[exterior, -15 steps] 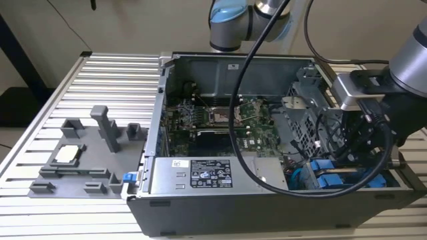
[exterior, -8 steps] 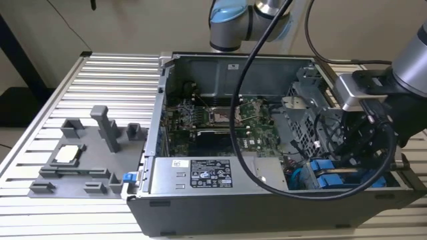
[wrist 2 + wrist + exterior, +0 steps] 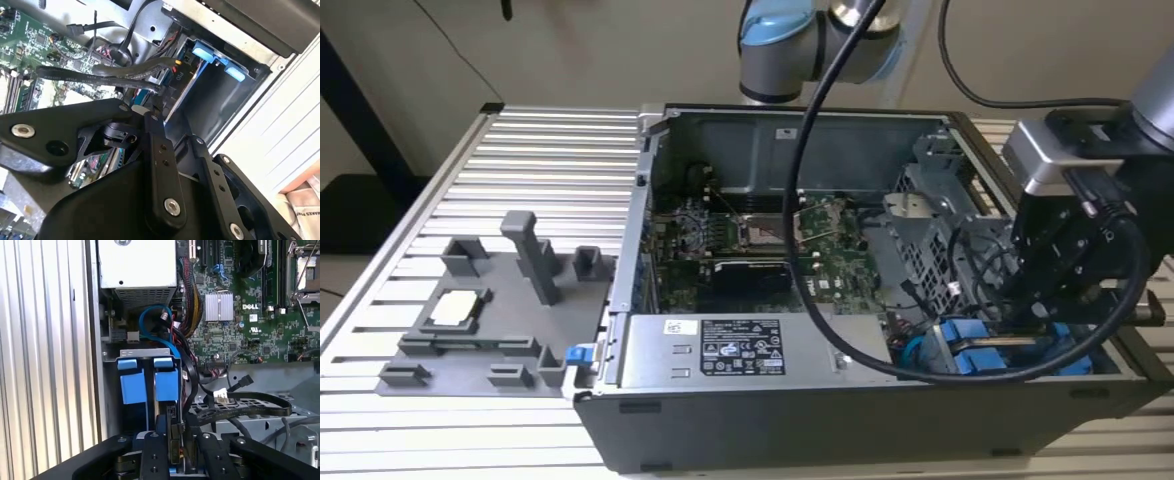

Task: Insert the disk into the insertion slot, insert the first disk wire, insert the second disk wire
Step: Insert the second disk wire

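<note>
In the first wrist view the disk (image 3: 166, 384), held in its blue frame, sits in the insertion slot (image 3: 149, 353) next to a second blue-framed drive (image 3: 131, 382). My gripper (image 3: 176, 439) hangs just over the disk's end, shut on the black plug of a flat black disk wire (image 3: 240, 407). That wire (image 3: 100, 75) runs across the board to my gripper (image 3: 146, 111) in the second wrist view, where the blue frame tabs (image 3: 216, 56) lie beyond the fingers. In the exterior view the gripper (image 3: 1031, 312) is lowered into the case at the right, above the blue frames (image 3: 974, 350).
The open computer case (image 3: 854, 420) lies on a ribbed table (image 3: 520, 150). Inside are the power supply (image 3: 720, 350), the motherboard (image 3: 761, 240) and a perforated metal cage (image 3: 921, 240). A grey fixture (image 3: 480, 310) stands at the exterior view's left. Loose cables (image 3: 187, 310) crowd the bay.
</note>
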`<action>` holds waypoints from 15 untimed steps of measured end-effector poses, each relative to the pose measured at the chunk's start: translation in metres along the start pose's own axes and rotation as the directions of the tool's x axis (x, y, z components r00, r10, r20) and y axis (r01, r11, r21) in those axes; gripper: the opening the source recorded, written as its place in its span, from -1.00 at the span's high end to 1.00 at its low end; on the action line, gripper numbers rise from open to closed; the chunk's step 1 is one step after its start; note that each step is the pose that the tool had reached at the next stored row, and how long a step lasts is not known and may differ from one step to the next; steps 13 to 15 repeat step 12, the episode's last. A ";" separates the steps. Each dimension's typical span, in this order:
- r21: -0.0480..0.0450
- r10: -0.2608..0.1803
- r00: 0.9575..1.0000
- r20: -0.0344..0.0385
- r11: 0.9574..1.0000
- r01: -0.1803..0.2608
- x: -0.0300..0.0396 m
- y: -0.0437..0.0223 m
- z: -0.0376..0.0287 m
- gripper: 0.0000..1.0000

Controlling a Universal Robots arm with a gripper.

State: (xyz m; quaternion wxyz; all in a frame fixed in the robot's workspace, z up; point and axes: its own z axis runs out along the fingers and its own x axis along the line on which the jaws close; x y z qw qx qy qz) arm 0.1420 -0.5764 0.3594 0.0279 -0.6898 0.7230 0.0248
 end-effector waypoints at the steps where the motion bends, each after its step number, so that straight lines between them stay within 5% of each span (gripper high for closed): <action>1: 0.000 0.000 1.000 0.000 1.000 0.000 -0.0003 0.0000 -0.0034 0.40; 4: 0.000 0.000 1.000 0.000 1.000 0.000 -0.0009 0.0000 -0.0123 0.40; 15: 0.000 0.000 1.000 0.000 1.000 0.000 -0.0009 0.0000 -0.0123 0.40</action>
